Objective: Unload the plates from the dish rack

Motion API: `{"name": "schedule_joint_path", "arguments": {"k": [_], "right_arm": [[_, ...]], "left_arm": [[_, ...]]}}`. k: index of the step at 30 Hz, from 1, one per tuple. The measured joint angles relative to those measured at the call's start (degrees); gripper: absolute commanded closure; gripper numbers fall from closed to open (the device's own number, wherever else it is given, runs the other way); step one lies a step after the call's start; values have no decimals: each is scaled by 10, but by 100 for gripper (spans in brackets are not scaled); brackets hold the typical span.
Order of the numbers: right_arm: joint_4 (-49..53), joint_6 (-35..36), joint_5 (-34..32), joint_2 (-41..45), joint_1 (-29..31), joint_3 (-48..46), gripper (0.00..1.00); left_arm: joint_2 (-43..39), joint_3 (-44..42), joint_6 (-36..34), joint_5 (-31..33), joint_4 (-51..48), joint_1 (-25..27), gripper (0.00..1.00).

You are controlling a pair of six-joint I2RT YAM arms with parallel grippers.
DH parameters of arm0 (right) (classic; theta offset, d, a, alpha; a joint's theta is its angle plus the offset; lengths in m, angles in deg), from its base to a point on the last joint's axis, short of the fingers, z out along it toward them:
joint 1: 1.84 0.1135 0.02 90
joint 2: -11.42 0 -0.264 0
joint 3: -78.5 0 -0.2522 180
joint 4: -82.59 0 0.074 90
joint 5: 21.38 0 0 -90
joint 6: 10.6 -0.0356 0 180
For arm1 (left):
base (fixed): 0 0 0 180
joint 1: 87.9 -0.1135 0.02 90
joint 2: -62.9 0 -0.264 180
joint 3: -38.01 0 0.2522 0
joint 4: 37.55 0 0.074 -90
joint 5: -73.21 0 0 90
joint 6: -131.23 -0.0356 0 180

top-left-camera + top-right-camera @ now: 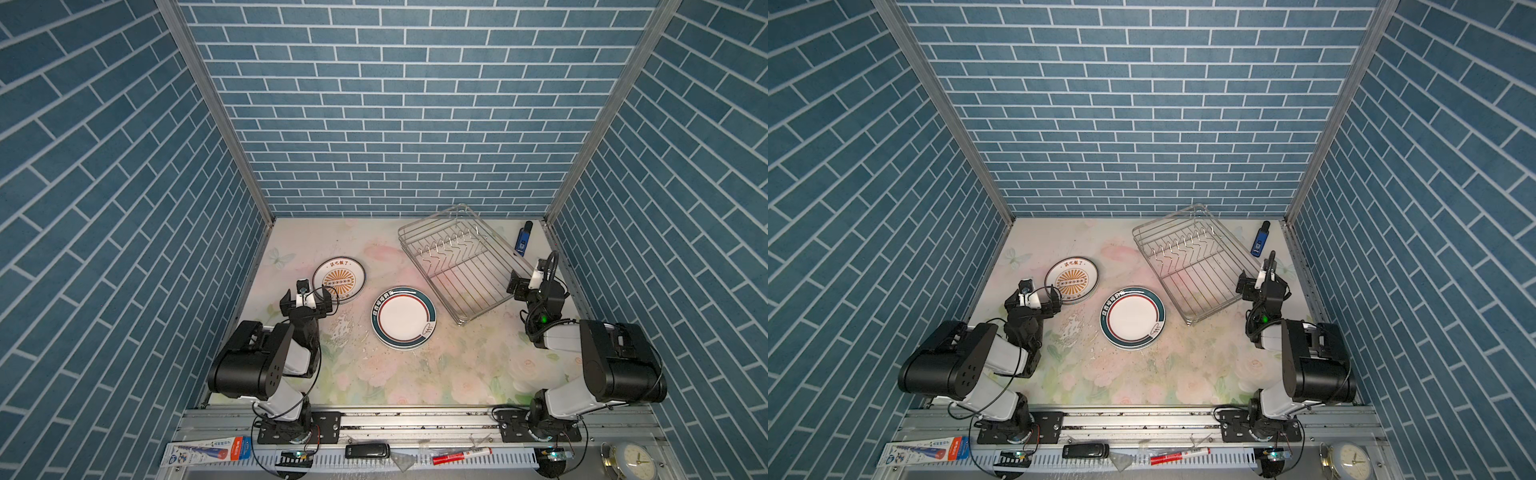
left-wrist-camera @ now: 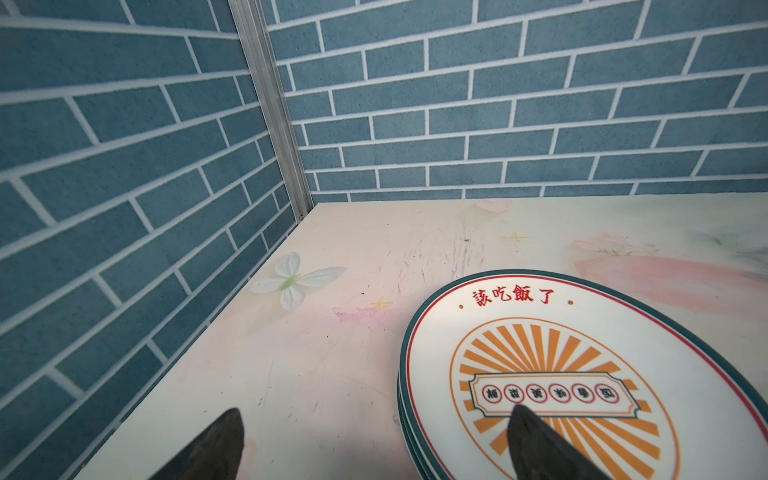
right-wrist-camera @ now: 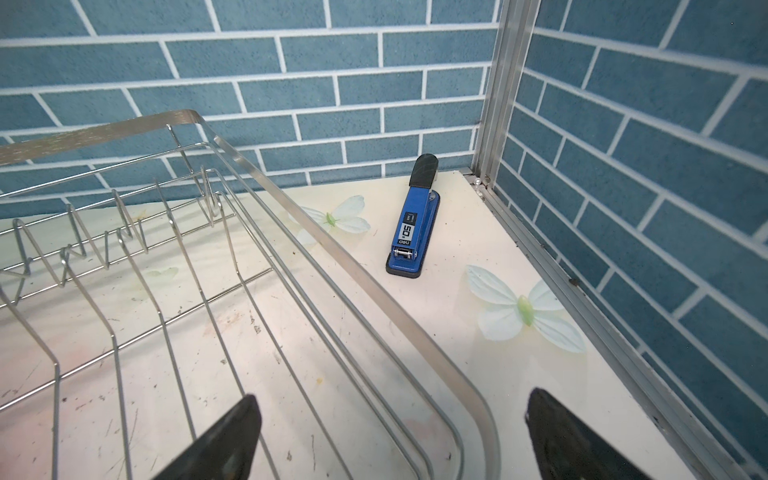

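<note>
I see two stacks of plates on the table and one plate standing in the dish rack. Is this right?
No: the dish rack holds no plate, as both top views show. The sunburst stack and the teal-banded stack do lie on the table.

Red characters 該吃飯了 crown the sunburst plate [image 2: 540, 345]; the blue stapler [image 3: 415, 224] bears a "50" label and the brand "deli". Lettering on the teal-banded plate [image 1: 403, 318] is too small to read.

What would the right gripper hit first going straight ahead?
Likely the dish rack rim, lying between the open right gripper fingers; beyond it, the blue stapler. Clearance above the rim is unclear.
</note>
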Motion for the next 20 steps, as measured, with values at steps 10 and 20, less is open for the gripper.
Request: {"name": "schedule_joint_path", "arguments": {"k": [10, 20], "right_arm": [[0, 0, 4, 0, -1, 0, 1], [3, 0, 4, 0, -1, 2, 1]], "left_arm": [[0, 3, 0, 0, -5, 0, 1], [0, 9, 0, 3, -15, 0, 1]]}}
